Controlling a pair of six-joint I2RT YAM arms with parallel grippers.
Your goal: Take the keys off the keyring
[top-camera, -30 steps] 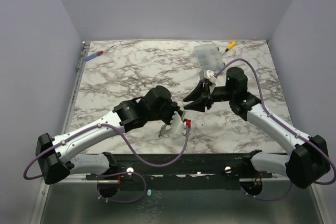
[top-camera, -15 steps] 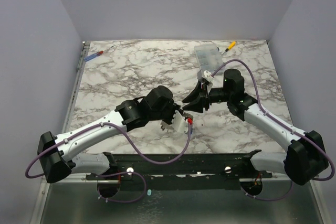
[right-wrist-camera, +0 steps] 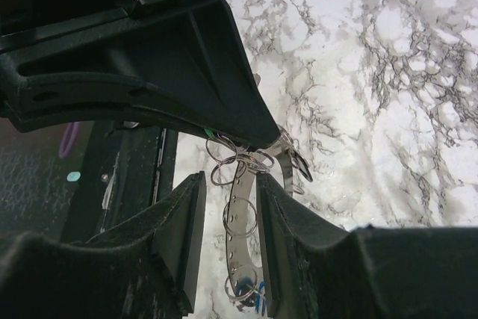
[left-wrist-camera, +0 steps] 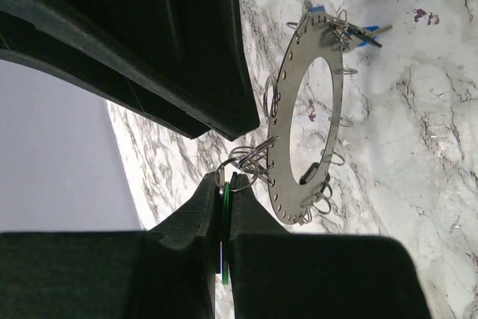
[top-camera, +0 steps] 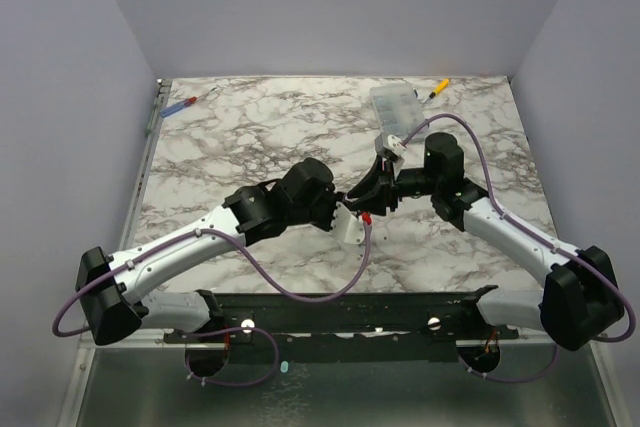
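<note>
Grey sheet metal, punched with small holes along its rim, the keyring (left-wrist-camera: 282, 140) hangs just beyond the left gripper (left-wrist-camera: 225, 188). That gripper's jaws are pinched tight on a green key head (left-wrist-camera: 224, 218), which is linked to the ring by a cluster of wire split rings (left-wrist-camera: 250, 160). The right gripper (right-wrist-camera: 230, 240) is just short of the plate's rim, with nothing between its fingers. A gap shows between them, so it looks parted rather than clamped.

The plate should be stiff and light but slick, and its broad faces between the loops look like the best purchase. The keys are tiny and the split rings springy, likely to twist and slip, so the plastic head is the sensible hold. At the rim farthest from the left fingers dangle blue-tagged keys (left-wrist-camera: 364, 33).

From above, both wrists cover much of the ring and keys. The green key's blade is buried between the jaws, and how many keys hang on the ring is hard to count.
</note>
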